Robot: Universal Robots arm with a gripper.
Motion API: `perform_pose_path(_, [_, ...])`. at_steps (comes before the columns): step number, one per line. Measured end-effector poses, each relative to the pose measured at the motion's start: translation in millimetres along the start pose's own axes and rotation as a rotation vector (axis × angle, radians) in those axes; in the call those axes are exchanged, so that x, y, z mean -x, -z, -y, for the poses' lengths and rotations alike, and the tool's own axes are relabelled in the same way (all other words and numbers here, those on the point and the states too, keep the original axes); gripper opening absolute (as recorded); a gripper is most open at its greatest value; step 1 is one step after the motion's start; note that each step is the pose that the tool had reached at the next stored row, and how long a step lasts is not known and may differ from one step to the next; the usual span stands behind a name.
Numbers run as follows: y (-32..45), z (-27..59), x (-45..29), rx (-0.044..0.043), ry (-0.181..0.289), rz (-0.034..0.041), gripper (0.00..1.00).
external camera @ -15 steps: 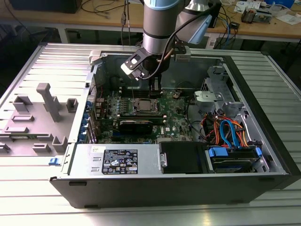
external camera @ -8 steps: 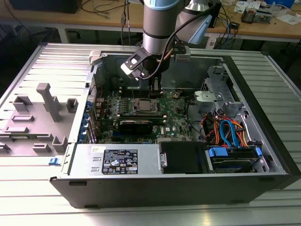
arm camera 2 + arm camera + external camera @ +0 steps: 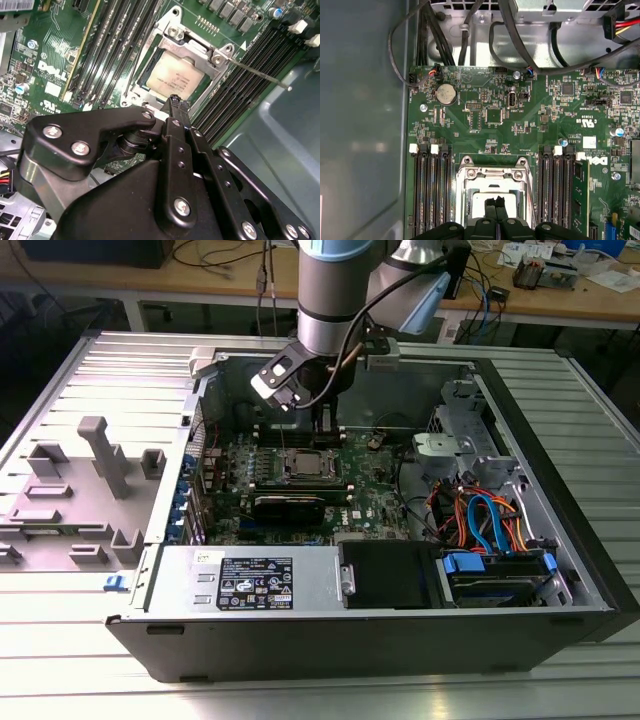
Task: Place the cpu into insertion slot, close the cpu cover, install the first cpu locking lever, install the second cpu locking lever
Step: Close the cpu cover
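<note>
Since the end effector [image 3: 175, 102] hangs with its black fingertips clenched together on nothing, just over one edge of the cpu [image 3: 170, 77], the placing looks done. The chip lies flat in the insertion slot [image 3: 142, 82], and the cpu cover [image 3: 197, 49] appears to lie down around it, its window framing the silver top. Just beyond, a thin locking lever [image 3: 255, 74] stands free, slanting out above the black memory slots [image 3: 235, 105], so I judge the first-lever step to be in hand. That calls for the tip to bear on the slim rod and tuck it under its catch without sliding onto the chip. Farther off lie the green motherboard [image 3: 495, 125] and its coin cell [image 3: 446, 93].
</note>
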State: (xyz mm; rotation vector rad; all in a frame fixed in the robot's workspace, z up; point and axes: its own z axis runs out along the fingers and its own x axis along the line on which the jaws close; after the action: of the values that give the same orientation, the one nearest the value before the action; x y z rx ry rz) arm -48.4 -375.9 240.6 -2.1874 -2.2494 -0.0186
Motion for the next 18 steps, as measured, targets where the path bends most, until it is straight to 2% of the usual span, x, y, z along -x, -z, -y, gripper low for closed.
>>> perform_pose_path(4, [-0.2,6.2,-0.2,0.0000,0.000,0.0000,0.11])
perform_pose_path(12, [-0.3,8.2,-0.2,0.0000,0.000,0.0000,0.11])
perform_pose_path(16, [-1.7,21.7,-0.6,0.0004,0.002,-0.0002,0.11])
perform_pose_path(18, [-2.0,25.5,-0.7,0.0007,0.002,-0.0002,0.11])
